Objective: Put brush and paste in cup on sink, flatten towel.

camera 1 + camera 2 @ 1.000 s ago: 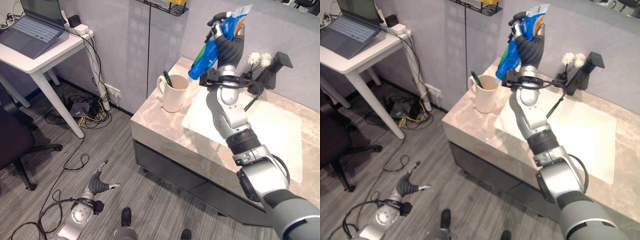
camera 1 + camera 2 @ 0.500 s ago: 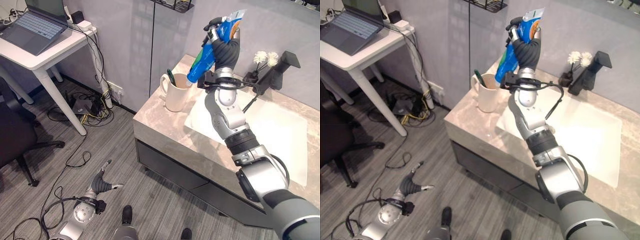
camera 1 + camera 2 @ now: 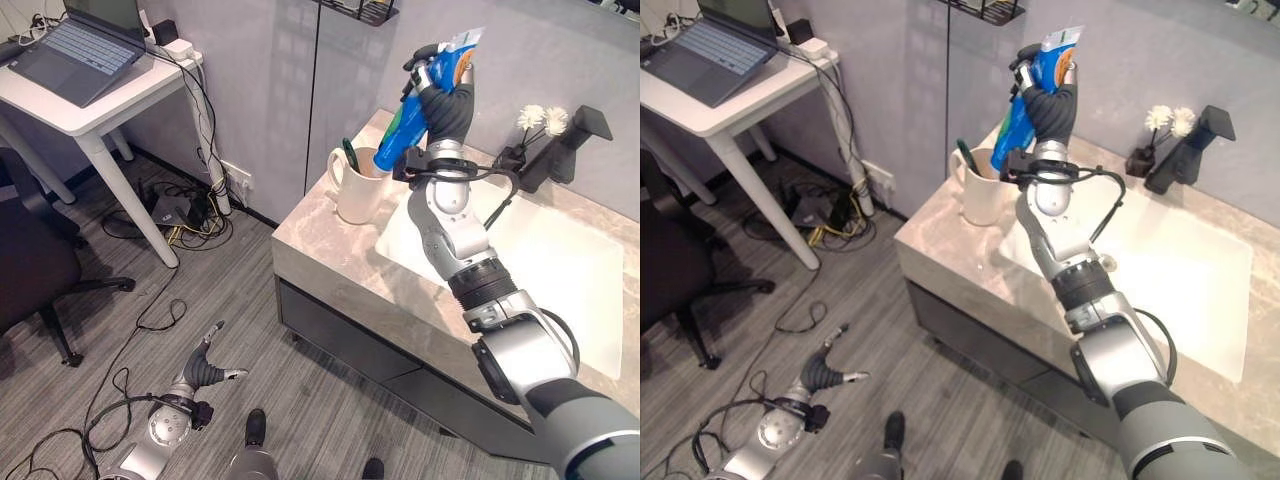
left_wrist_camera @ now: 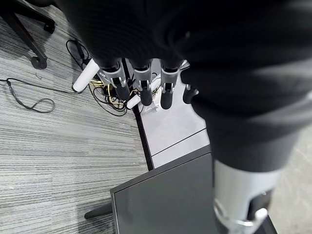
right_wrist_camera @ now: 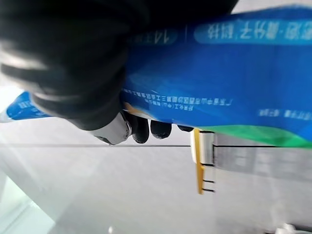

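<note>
Glossy plastic paste tube [image 3: 420, 110]; marble-look (polished) counter [image 3: 330, 245].

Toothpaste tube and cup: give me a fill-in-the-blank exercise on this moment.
1. The right robot hand holds a blue ____ tube.
2. The tube's lower end is above the cream ____ on the counter.
3. A dark green ____ already stands in that vessel.
4. The left robot hand hangs low over the ____.

Missing: toothpaste; cup; toothbrush; floor

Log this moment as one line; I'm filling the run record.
right hand: shut on toothpaste tube, cap end down above cup | toothbrush: in cup | left hand: open, low by floor
</note>
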### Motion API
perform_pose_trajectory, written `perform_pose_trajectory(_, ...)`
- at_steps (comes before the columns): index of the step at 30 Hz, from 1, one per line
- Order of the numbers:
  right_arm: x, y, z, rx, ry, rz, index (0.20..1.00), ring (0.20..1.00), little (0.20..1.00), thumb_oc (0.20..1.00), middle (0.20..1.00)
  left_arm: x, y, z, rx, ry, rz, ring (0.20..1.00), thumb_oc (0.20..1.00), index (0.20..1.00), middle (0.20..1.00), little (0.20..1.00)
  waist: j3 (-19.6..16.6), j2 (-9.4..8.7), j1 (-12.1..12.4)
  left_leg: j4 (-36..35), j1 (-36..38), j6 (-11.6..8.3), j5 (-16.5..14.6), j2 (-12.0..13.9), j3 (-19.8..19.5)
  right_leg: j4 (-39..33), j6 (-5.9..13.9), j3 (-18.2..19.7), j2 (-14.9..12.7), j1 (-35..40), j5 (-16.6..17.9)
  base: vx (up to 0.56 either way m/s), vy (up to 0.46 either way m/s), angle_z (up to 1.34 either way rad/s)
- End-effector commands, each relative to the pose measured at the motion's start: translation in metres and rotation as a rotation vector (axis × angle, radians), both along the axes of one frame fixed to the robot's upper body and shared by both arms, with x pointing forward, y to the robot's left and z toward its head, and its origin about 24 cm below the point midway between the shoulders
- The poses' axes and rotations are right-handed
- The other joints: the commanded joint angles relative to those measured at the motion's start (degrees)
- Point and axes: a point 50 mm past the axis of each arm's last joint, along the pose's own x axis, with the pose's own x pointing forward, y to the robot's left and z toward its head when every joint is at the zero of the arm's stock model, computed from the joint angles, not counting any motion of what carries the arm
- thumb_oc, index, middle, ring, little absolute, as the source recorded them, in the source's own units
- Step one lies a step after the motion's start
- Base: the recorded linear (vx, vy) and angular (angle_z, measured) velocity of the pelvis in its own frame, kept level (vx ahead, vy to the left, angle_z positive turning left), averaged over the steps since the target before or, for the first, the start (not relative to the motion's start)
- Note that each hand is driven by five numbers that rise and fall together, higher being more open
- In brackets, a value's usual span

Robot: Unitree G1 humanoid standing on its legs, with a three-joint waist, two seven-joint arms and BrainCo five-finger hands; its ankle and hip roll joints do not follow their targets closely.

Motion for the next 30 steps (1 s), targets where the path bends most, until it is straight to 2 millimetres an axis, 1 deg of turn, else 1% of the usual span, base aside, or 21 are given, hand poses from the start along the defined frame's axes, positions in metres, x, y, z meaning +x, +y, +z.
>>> perform_pose_trajectory(1,-0.013,-0.008,0.071,-0.038,-0.248,-0.041,0.2,0.2,0.2,0.2,0.2,0.019,-0.005,0.014,0.019,-0.081,-0.057,1.0,1.0,1.0,1.0,1.0,1.5,-0.05,3.0,0.0,2.8,2.38,-4.5,-1.8,-5.4,3.6,4.1,0.3,-2.0,4.3,12.2,0.01,0.007,0.14)
perform_pose_trajectory(17,-0.009,-0.009,0.07,-0.062,-0.235,-0.076,0.2,0.2,0.2,0.2,0.2,0.024,-0.004,0.019,0.031,-0.101,-0.061,1.0,1.0,1.0,1.0,1.0,2.8,-1.36,4.6,0.1,1.3,2.59,-4.6,-2.1,-6.0,3.0,4.1,0.0,-1.8,3.6,13.8,0.0,0.001,0.02)
perform_pose_trajectory(28,-0.007,-0.005,0.06,-0.048,-0.202,-0.048,0.2,0.2,0.2,0.2,0.2,0.027,-0.005,0.018,0.029,-0.111,-0.04,1.0,1.0,1.0,1.0,1.0,3.2,-1.25,3.9,0.1,1.7,2.68,-4.8,-2.1,-5.6,2.8,4.1,0.5,-2.0,3.6,13.6,0.0,0.0,0.0)
perform_pose_trajectory(29,-0.006,-0.005,0.058,-0.041,-0.193,-0.038,0.241,0.241,0.241,0.241,0.241,0.027,-0.006,0.018,0.028,-0.109,-0.042,1.0,1.0,1.0,1.0,1.0,3.1,-1.32,3.7,0.1,1.8,2.68,-4.9,-2.1,-5.5,2.7,4.1,0.6,-2.0,3.7,13.6,0.0,0.0,0.0)
perform_pose_trajectory(30,-0.006,-0.005,0.058,-0.041,-0.193,-0.037,0.313,0.313,0.313,0.313,0.313,0.027,-0.006,0.018,0.028,-0.109,-0.042,1.0,1.0,1.0,1.0,1.0,3.1,-1.32,3.7,0.1,1.8,2.68,-4.9,-2.1,-5.5,2.7,4.1,0.6,-2.0,3.7,13.6,0.0,0.0,0.0)
